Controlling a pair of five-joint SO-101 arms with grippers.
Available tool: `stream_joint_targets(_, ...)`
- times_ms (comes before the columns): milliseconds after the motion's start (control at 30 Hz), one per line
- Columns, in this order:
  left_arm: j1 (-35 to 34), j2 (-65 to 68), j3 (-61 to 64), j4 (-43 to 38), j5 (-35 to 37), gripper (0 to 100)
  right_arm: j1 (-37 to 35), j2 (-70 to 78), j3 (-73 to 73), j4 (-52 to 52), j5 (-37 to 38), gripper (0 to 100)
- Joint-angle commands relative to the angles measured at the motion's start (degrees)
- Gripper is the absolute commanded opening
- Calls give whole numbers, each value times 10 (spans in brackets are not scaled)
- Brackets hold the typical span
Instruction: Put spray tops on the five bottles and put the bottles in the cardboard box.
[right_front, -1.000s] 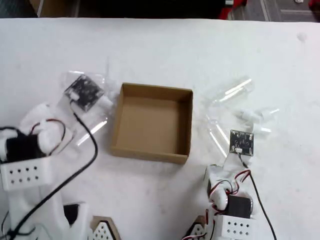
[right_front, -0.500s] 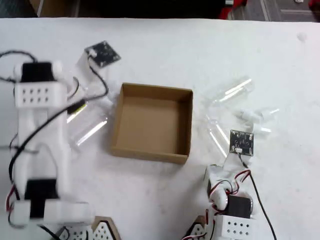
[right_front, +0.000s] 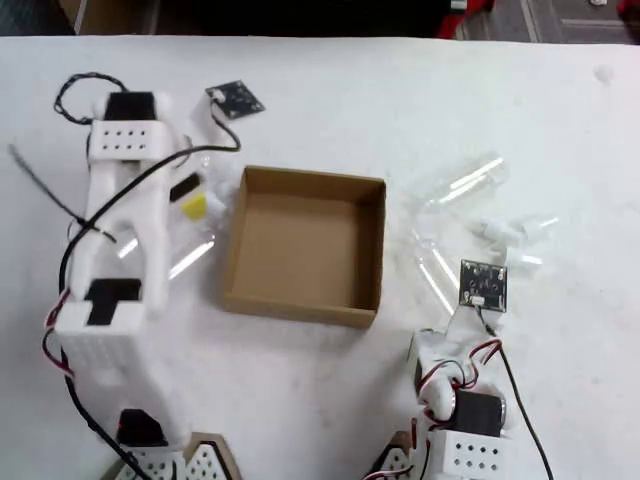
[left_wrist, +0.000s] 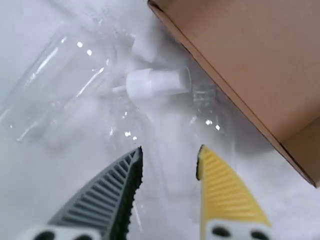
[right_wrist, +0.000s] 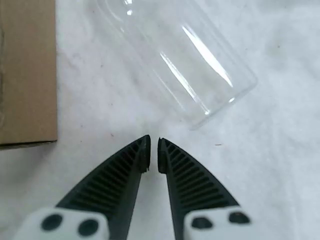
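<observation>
One box (right_front: 305, 245) sits mid-bench. The left tool (left_wrist: 167, 160), fingers apart, hangs over one white spray top (left_wrist: 156, 82) among at least two bottles (left_wrist: 55, 85) beside the box. The right tool (right_wrist: 152, 155) is pinched together, near one bottle (right_wrist: 185, 55).

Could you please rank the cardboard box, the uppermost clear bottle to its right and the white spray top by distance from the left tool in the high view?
From the left tool:
1. Brown cardboard box, right beside it.
2. Clear plastic bottle, past the box's far right corner.
3. White spray top, farther right still.
</observation>
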Motion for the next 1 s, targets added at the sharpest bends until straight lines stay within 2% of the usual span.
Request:
stream_joint_targets(0, 7, 28, -27, -58, -3, 170, -2, -3, 5, 2, 4, 15)
stream_joint_targets(533, -12, 44, -43, -109, -2, 172, -2, -3, 5, 2, 4, 15)
stream_joint_targets(967, -23, 115, -50, -146, -3, 169, -2, -3, 5, 2, 4, 15)
